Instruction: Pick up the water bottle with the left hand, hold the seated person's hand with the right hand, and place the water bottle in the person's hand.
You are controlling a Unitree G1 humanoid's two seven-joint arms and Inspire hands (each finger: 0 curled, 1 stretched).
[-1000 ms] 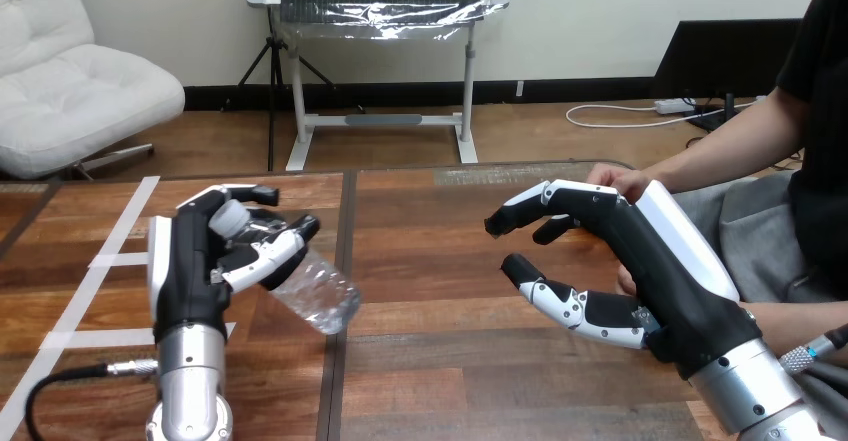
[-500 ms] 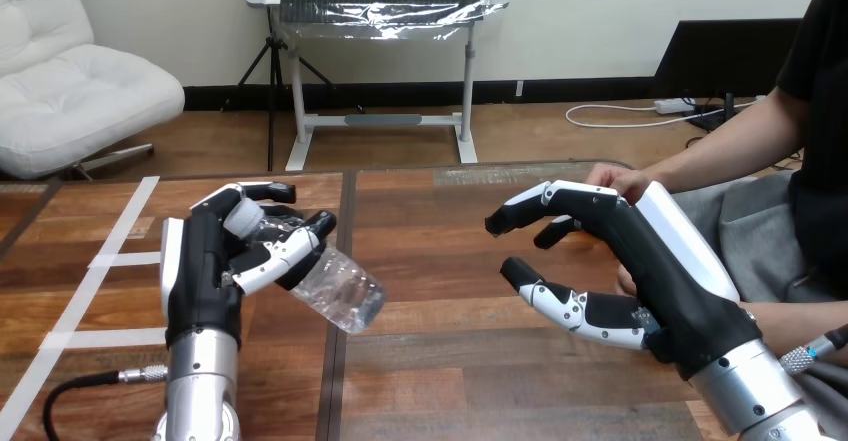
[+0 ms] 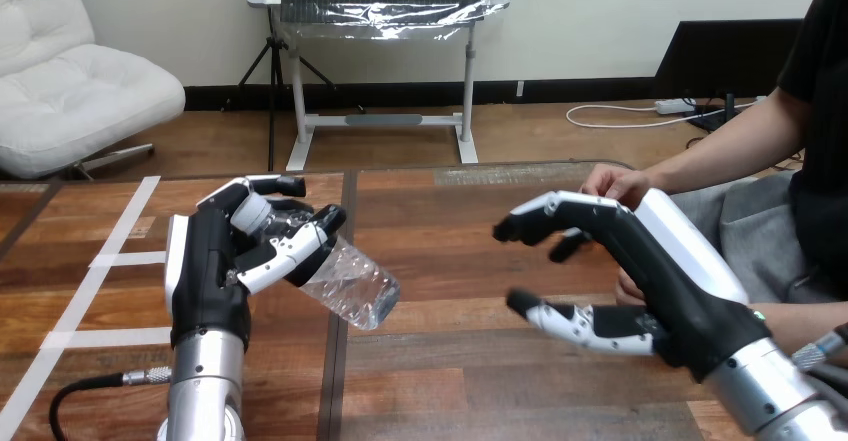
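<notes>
Water bottle (image 3: 345,279) hangs tilted above the surface (image 3: 450,361) at centre left, my left robot hand (image 3: 215,266) clenched round its neck. My right robot hand (image 3: 650,281) is spread, grasping nothing. With the person's hand (image 3: 612,181) unheld at upper right, I fear a fumbled handover.

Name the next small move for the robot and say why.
Probably ease the right hand onto the person's hand and curl round it: the right hand is open and merely beside that hand, while the left hand already grips the tilted water bottle.
</notes>
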